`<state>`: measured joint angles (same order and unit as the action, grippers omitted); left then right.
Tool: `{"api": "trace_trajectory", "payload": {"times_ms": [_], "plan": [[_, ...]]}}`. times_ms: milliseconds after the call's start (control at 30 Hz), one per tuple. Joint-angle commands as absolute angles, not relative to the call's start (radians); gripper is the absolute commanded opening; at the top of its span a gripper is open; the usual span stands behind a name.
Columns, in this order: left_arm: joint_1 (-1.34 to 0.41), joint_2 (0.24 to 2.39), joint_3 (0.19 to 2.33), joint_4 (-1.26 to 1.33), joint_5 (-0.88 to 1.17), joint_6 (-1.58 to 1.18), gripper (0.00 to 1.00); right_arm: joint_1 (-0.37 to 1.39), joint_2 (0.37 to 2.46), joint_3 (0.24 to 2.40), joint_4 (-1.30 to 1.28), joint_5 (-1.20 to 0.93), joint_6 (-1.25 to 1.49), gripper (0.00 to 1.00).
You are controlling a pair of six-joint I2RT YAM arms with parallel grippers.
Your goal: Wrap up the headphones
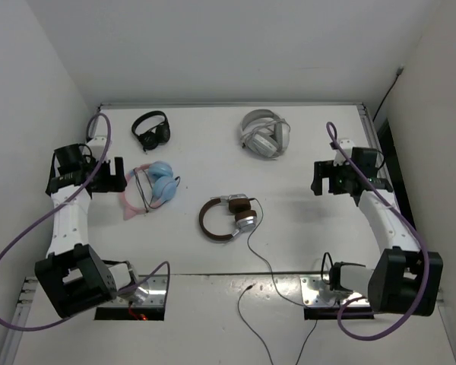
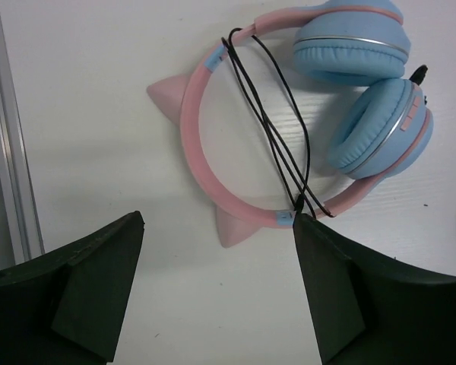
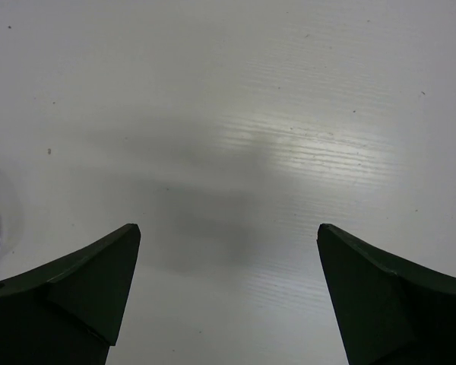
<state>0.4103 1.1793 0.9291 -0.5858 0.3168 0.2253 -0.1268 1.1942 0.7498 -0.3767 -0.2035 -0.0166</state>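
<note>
Between left arm (image 1: 67,222) and right arm (image 1: 381,220), headphones (image 1: 226,218) lie on tabletop (image 1: 304,152), cable (image 1: 249,242) trailing nearward; both jaws spread, empty, right slightly nearer.

headphones (image 1: 228,218): a dark brown headband and pads are shown at the centre of the frame, with silver metallic earcups.
cable (image 1: 250,242): thin and black.
cat-ear headphones (image 2: 213,152): the band and ears are coloured pink, with light blue sleeves. The cups are light blue, ringed in silver and trimmed in pink. A black cord is seen across the band.
small headphones (image 1: 151,129): black throughout, upper left.
large headphones (image 1: 264,134): white and light grey, upper centre.
table (image 1: 304,228): plain white, no pattern.
left arm (image 1: 64,220) and right arm (image 1: 380,213): white links, black joints.
hose (image 1: 15,243): purple.
left gripper (image 2: 218,220) and right gripper (image 3: 229,228): fingers are seen as very dark green, almost black.
</note>
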Motion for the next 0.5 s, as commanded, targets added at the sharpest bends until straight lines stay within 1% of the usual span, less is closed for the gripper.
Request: {"api": "trace_trajectory", "payload": {"times_ms": [0, 67, 100, 167, 200, 233, 300, 367, 433, 467], "plan": [[0.398, 1.102, 0.942, -0.569, 0.367, 0.238, 0.85, -0.118, 1.161, 0.77, -0.402, -0.242, -0.031, 1.0], [0.353, 1.077, 0.963, -0.569, 0.38, 0.212, 0.85, -0.118, 1.134, 0.77, -0.413, -0.262, -0.019, 1.0], [0.329, 1.065, 0.963, -0.569, 0.37, 0.189, 0.83, -0.118, 1.123, 0.77, -0.413, -0.262, -0.003, 1.0], [0.241, 1.03, 0.953, -0.534, 0.322, 0.057, 0.77, -0.118, 1.094, 0.756, -0.403, -0.275, 0.024, 1.0], [0.204, 1.019, 0.943, -0.517, 0.298, 0.017, 0.7, -0.118, 1.083, 0.746, -0.403, -0.275, 0.037, 1.0], [0.12, 1.019, 0.943, -0.491, 0.264, -0.026, 0.7, -0.127, 1.083, 0.736, -0.403, -0.275, 0.037, 1.0], [0.034, 1.008, 0.933, -0.471, 0.183, -0.129, 0.7, -0.127, 1.054, 0.727, -0.393, -0.285, 0.06, 1.0], [-0.078, 1.008, 0.923, -0.446, 0.183, -0.161, 0.71, -0.137, 1.045, 0.718, -0.393, -0.285, 0.06, 1.0], [-0.156, 1.032, 0.902, -0.424, 0.21, -0.207, 0.69, -0.137, 1.045, 0.718, -0.403, -0.285, 0.06, 1.0], [-0.246, 1.041, 0.893, -0.423, 0.18, -0.262, 0.68, -0.137, 1.045, 0.718, -0.403, -0.267, 0.06, 1.0]]}}
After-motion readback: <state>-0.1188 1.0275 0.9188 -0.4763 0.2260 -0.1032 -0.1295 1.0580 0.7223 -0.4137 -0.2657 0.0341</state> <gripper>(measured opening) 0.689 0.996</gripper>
